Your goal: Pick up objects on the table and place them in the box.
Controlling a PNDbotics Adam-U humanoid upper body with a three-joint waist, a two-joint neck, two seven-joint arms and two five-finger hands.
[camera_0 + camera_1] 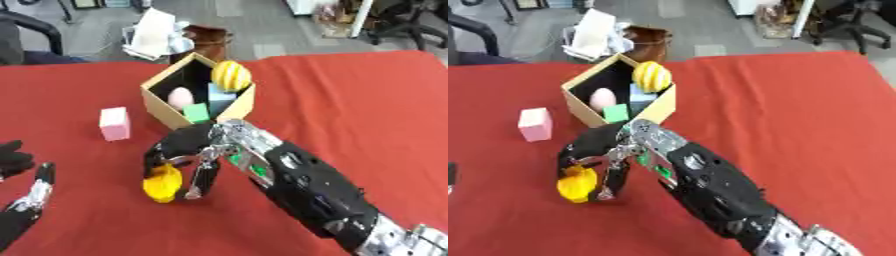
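Note:
A yellow rounded object (163,184) lies on the red tablecloth (350,100) in front of the box. My right hand (194,150) reaches in from the lower right, its fingers and thumb curled round the yellow object. The open cardboard box (158,103) stands behind it and holds a yellow striped ball (231,75), a pale pink egg shape (180,97), a green block (196,113) and a light blue block (220,95). A pink block (115,123) stands on the cloth left of the box. My left hand (19,200) rests open at the lower left edge.
Beyond the table's far edge sit a brown bag (208,39) with white papers (153,32), and office chairs on a grey floor. The red cloth stretches bare to the right of the box and my arm.

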